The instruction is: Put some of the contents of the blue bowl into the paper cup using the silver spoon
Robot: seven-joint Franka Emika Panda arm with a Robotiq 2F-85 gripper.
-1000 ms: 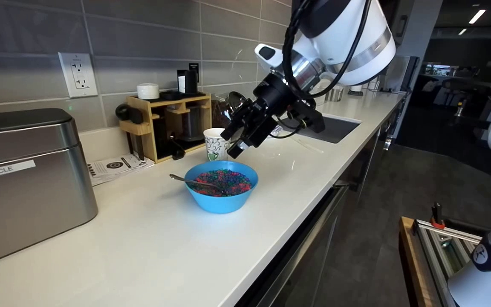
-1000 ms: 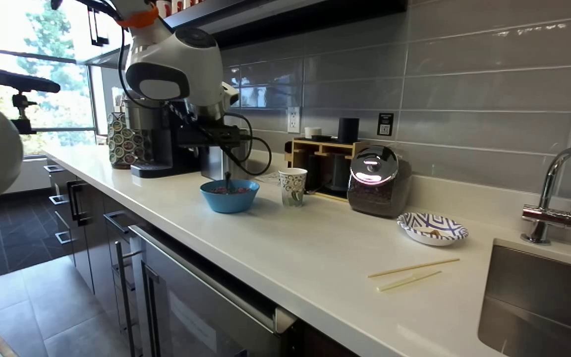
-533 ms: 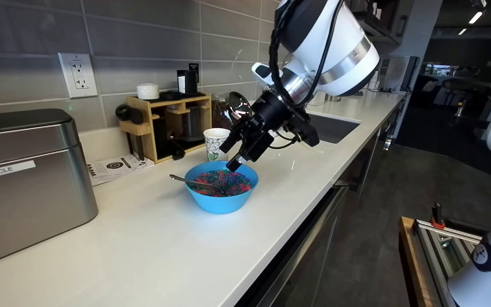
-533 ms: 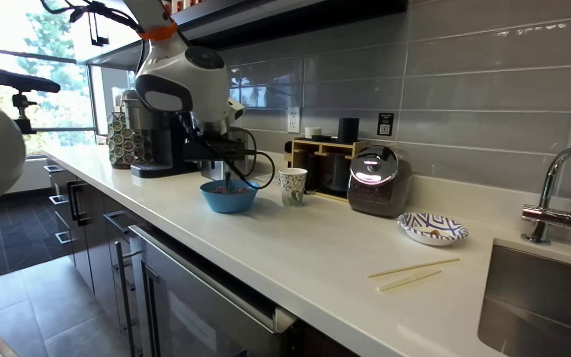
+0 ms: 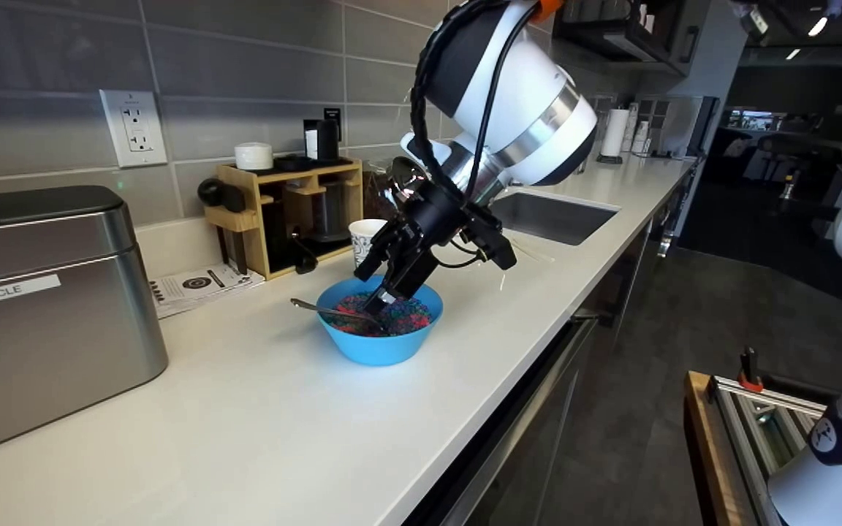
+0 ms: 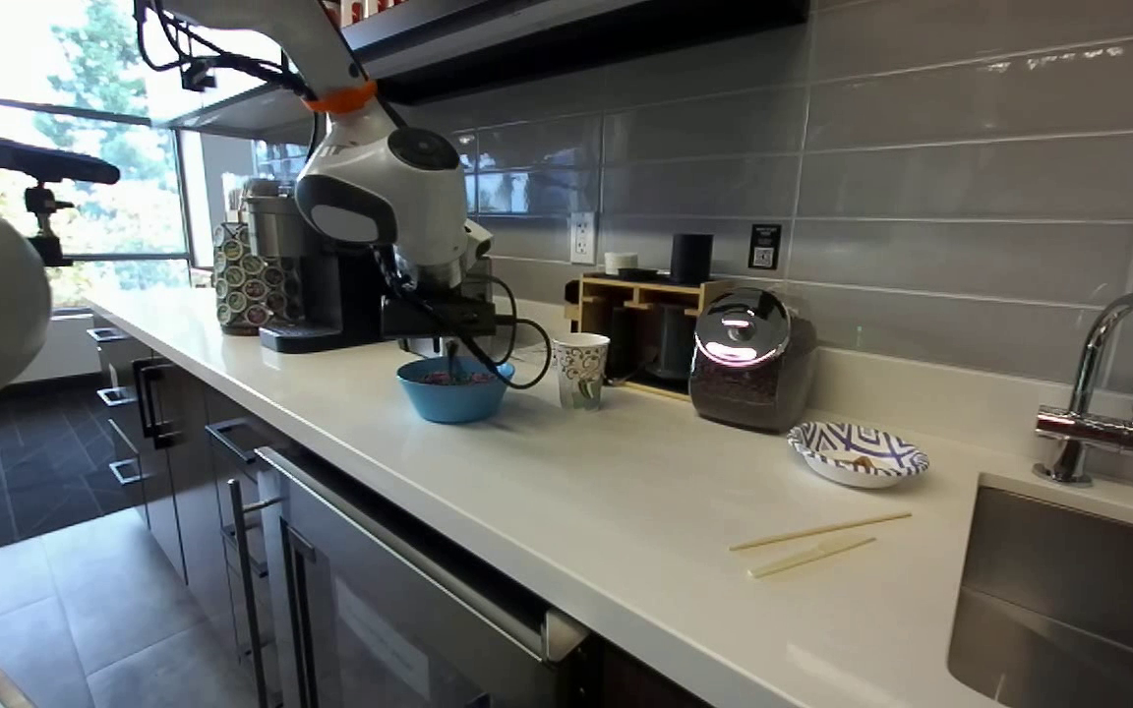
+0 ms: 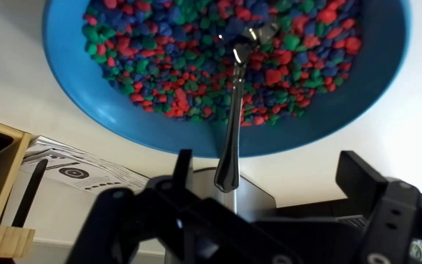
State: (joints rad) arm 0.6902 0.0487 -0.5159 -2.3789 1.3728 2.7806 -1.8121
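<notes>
The blue bowl (image 5: 373, 352) stands on the counter and holds the contents (image 7: 189, 69), small red, blue and green pieces. It also shows in an exterior view (image 6: 453, 401) and in the wrist view (image 7: 64, 51). The silver spoon (image 7: 236, 106) rests with its head in the pieces and its handle out over the rim; the handle shows in both exterior views (image 5: 319, 308) (image 6: 453, 359). My gripper (image 5: 370, 286) is open over the bowl; in the wrist view (image 7: 266, 161) the handle end lies beyond the fingers, nearer the left one, not gripped. The paper cup (image 5: 365, 235) (image 6: 581, 369) stands beside the bowl, partly hidden by my gripper.
A steel recycle bin (image 5: 55, 314), papers (image 5: 202, 285) and a wooden organizer (image 5: 253, 226) stand by the wall. A dark jar with a shiny lid (image 6: 753, 364), a patterned paper dish (image 6: 857, 457), two thin sticks (image 6: 817, 531) and a sink (image 6: 1068, 590) lie farther along the counter.
My gripper has moved down from above the cup side to over the bowl, its fingers now above the spoon's inner part, still open. Bowl, spoon and cup have not moved.
</notes>
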